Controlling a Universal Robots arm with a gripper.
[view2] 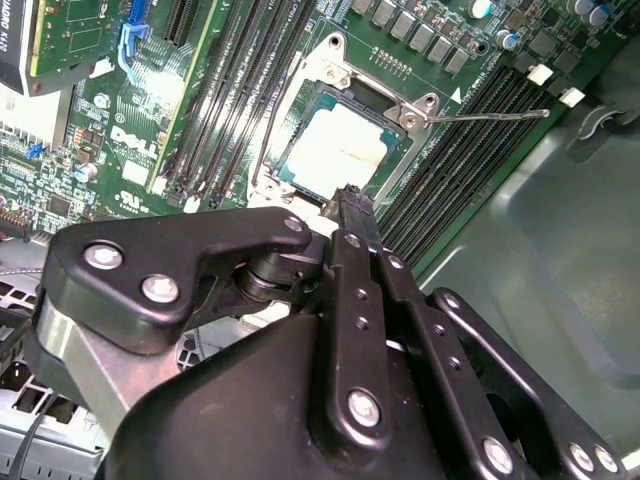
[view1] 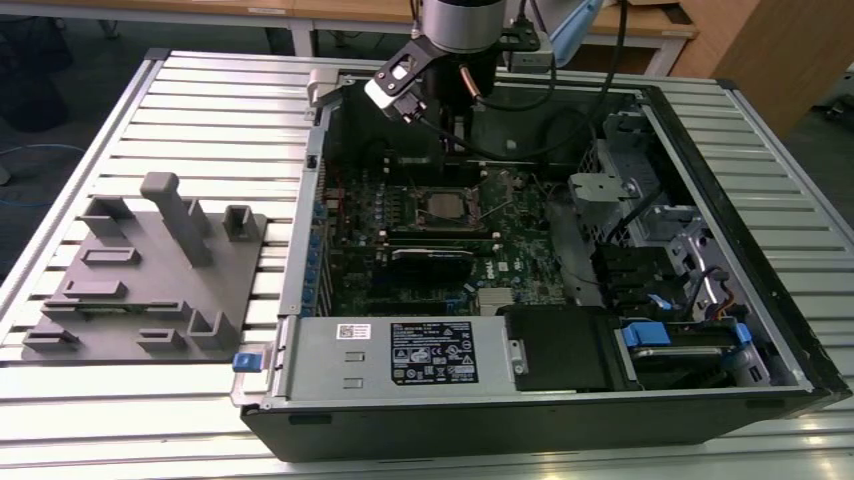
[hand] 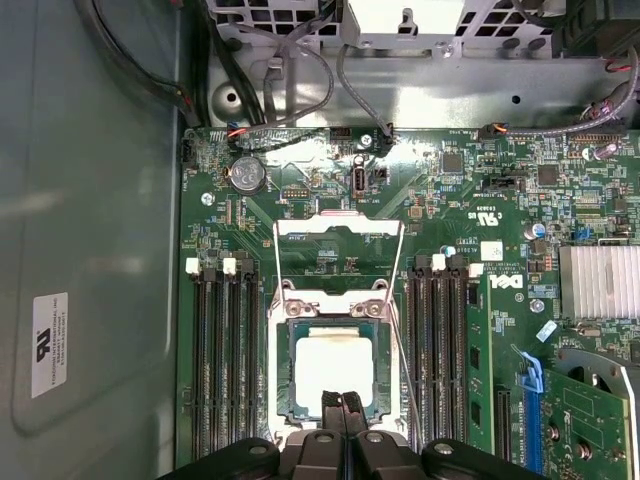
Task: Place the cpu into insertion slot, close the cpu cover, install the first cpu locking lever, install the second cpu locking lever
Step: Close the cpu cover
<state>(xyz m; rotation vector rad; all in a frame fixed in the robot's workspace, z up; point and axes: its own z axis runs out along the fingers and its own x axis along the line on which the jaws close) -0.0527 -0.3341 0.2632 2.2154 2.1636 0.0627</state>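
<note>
Pincer fully closed, tip low over cpu in insertion slot

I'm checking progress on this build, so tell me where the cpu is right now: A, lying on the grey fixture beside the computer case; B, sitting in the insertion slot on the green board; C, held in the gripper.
B: in the first wrist view the cpu lies flat inside the insertion slot, pale metal face up, and the gripper near its edge is shut with nothing between its fingers.
</note>
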